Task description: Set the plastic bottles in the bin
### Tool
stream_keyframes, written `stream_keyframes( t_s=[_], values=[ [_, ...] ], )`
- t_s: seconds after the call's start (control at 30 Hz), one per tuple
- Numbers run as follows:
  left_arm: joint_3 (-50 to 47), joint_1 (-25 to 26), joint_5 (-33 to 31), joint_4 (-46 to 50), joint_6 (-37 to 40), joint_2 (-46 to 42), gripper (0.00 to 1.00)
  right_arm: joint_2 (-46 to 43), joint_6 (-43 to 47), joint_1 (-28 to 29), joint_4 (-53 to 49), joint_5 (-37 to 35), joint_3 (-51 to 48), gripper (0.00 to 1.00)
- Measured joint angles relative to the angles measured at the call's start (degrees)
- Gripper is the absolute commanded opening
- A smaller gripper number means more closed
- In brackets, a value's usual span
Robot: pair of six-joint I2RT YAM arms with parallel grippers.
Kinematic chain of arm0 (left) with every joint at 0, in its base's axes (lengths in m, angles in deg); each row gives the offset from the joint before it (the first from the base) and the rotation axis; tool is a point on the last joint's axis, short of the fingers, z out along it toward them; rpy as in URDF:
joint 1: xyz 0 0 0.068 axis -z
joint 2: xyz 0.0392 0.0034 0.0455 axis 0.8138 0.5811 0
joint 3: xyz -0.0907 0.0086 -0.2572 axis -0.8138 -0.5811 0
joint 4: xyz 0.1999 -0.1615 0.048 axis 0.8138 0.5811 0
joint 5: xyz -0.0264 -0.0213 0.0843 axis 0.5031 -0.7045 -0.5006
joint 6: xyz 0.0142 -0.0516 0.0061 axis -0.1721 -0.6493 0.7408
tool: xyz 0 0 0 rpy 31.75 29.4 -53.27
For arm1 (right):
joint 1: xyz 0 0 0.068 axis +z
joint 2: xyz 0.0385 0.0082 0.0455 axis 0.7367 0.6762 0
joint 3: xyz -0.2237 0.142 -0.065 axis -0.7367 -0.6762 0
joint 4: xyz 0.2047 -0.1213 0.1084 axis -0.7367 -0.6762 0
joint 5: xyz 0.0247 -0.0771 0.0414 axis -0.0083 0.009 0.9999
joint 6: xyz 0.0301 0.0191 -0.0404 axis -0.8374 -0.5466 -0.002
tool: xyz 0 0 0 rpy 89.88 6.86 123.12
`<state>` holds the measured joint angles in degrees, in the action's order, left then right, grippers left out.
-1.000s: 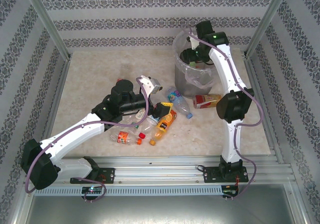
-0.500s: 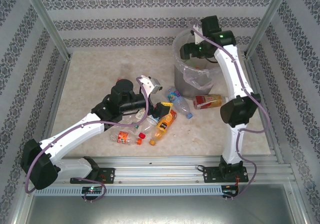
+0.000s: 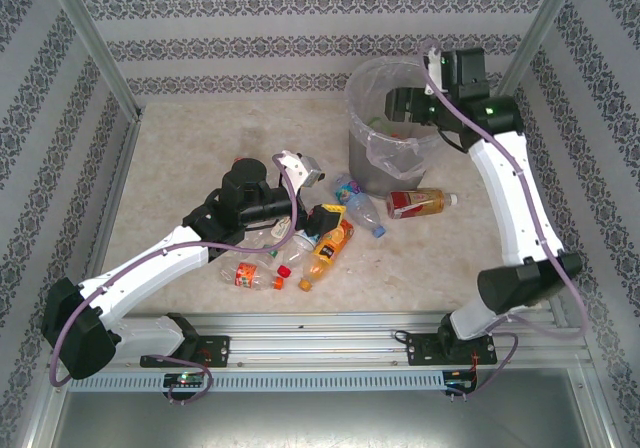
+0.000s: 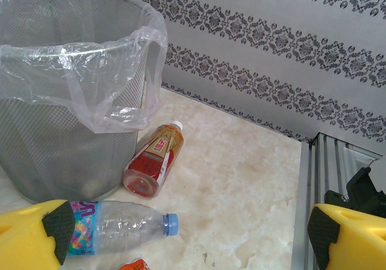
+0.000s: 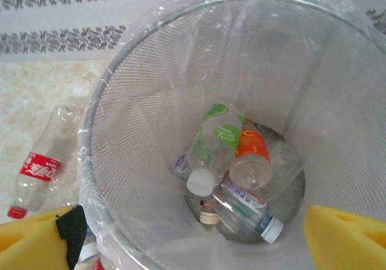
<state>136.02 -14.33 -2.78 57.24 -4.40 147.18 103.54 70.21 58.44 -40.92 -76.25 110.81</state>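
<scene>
The grey mesh bin (image 3: pixel 365 158) with its clear liner stands at the back of the table. My right gripper (image 3: pixel 405 105) hangs open and empty over its right side. Looking down into the bin (image 5: pixel 139 101), I see several bottles at the bottom: a green-labelled one (image 5: pixel 217 137), an orange-labelled one (image 5: pixel 250 152) and a clear white-capped one (image 5: pixel 244 207). My left gripper (image 3: pixel 315 193) is open above the loose bottles on the table. Among them are a blue-capped one (image 4: pixel 114 225) and a red-labelled one (image 4: pixel 154 158) lying against the bin (image 4: pixel 60 119).
An orange bottle (image 3: pixel 328 248) and a red-labelled bottle (image 3: pixel 250 276) lie near the table's front by my left arm. A crushed red-labelled bottle (image 5: pixel 39 161) lies left of the bin. Patterned walls and metal posts enclose the table; a metal rail (image 4: pixel 313 179) runs along its edge.
My right gripper has moved right over the bin, from its middle to its right rim. Its jaws have spread wider, and the elbow has swung out to the right. The left arm has not moved.
</scene>
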Motion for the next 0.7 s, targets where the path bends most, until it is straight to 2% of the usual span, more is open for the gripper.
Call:
stream_keyframes(
  t_s=[0.13, 0.37, 0.5, 0.7],
  values=[
    [0.0, 0.0, 0.0, 0.0, 0.0, 0.0, 1.0, -9.0, -6.3, -2.7, 3.8, 0.2, -11.7, 0.92],
    [0.0, 0.0, 0.0, 0.1, 0.2, -0.5, 1.0, -23.4, -19.5, -12.4, 8.5, 2.7, -32.8, 0.9],
    [0.0, 0.0, 0.0, 0.2, 0.2, -0.5, 1.0, -27.1, -24.3, -16.4, 10.5, 4.1, -41.8, 0.91],
    [0.0, 0.3, 0.0, 0.2, 0.3, -0.8, 1.0, -26.4, -30.1, -19.5, 15.7, 6.2, -51.9, 0.92]
  ],
)
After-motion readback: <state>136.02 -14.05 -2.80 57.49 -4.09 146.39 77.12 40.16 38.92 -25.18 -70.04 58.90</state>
